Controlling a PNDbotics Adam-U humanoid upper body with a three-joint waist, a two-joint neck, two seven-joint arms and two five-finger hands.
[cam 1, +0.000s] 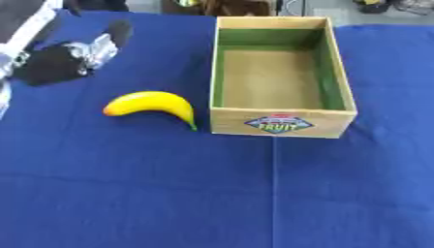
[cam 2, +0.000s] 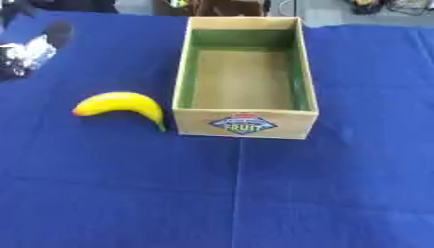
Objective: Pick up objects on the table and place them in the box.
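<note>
A yellow banana (cam 1: 152, 104) lies on the blue cloth, its green-tipped stem almost touching the box's front left corner. The wooden box (cam 1: 280, 121) with green inner walls and a fruit label on its front stands upright at the middle right; nothing lies inside it. My left hand (cam 1: 59, 63), black with silver joints, hovers at the upper left, up and to the left of the banana and apart from it. It is open and holds nothing, with one finger (cam 1: 118, 33) pointing up and to the right. My right hand shows in neither view.
Blue cloth (cam 1: 169, 193) covers the whole table, with a fold line running down from the box's front. Dark clutter (cam 1: 220, 6) sits past the table's far edge.
</note>
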